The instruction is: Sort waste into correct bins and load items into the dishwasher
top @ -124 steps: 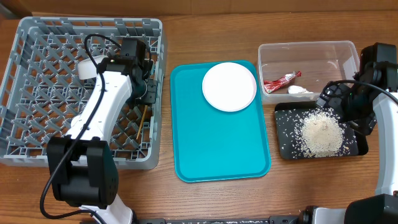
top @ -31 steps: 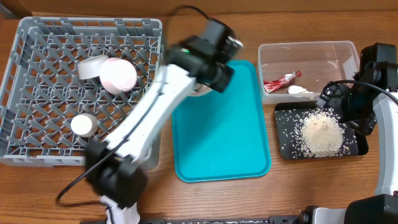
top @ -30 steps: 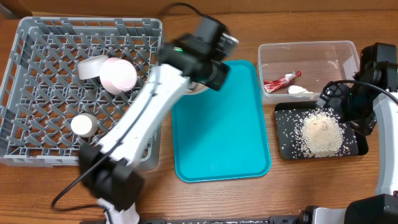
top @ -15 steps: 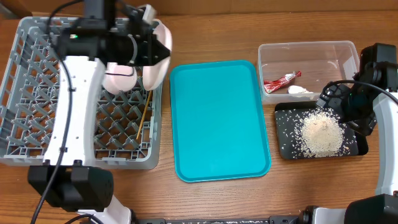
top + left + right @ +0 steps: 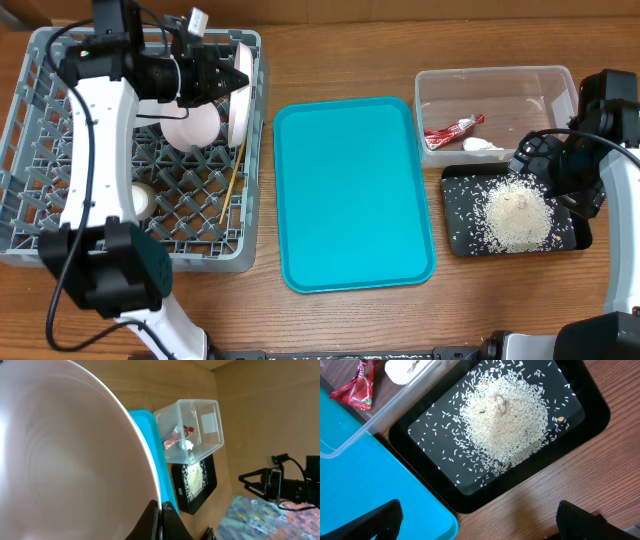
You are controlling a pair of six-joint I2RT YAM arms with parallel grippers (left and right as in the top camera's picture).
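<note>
Wooden tabletop carries everything.

From overhead, my left arm stretches across the dish rack. The left gripper points sideways and is clamped on the plate. That plate stands on edge over the rack's side nearest the teal tray. I can't tell whether its lower edge touches the pegs yet.

Through my left wrist camera the plate fills the left half of the view. The left gripper is pinched narrow on its rim. I judge the plate stiff, glazed, slippery and breakable. Held only at the rim, it may swing, so it wants a slow drop between pegs.

My right wrist camera shows the right gripper spread wide and holding nothing. It hangs over the black tray of rice.
</note>
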